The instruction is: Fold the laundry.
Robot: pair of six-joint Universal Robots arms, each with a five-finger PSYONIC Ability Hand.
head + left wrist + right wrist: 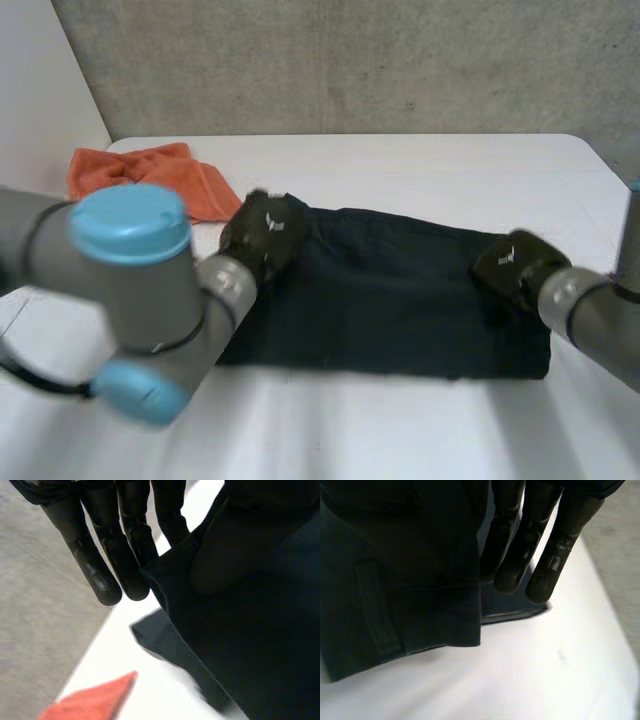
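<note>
One dark cloth [380,290] lies lengthwise left-to-right, left hand [265,232] and right hand [515,265] each pinching an end.

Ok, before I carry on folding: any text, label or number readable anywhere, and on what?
No readable text in any view.
The left robot hand has a small white mark on its back, too blurred to read.
The right robot hand has a similar white mark, also unreadable.
Nothing is written on the dark cloth, the orange cloth or the table.

White table [420,165], dark navy garment [390,300], orange cloth [150,175]
</note>
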